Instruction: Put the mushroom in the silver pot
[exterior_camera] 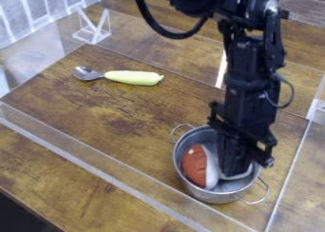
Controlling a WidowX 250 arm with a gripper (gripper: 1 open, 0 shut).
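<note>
Pincer (237,165) closed, empty, pointing steeply down inside the silver pot (191,175), right of the mushroom (200,164). Black jointed arm (250,79) rises near-vertical above it, then bends out of view at top. Mushroom lies in the pot, rounded reddish-brown cap showing. Pot: round, shiny steel, low walls. Bench (89,122): dark grained wood. Yellow-green vegetable (133,78) and small metal spoon (86,73) lie end to end, upper left.

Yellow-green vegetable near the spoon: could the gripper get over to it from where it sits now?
Probably yes. The vegetable lies in the open on the table; the gripper is down in the silver pot and must lift over the rim first.
</note>
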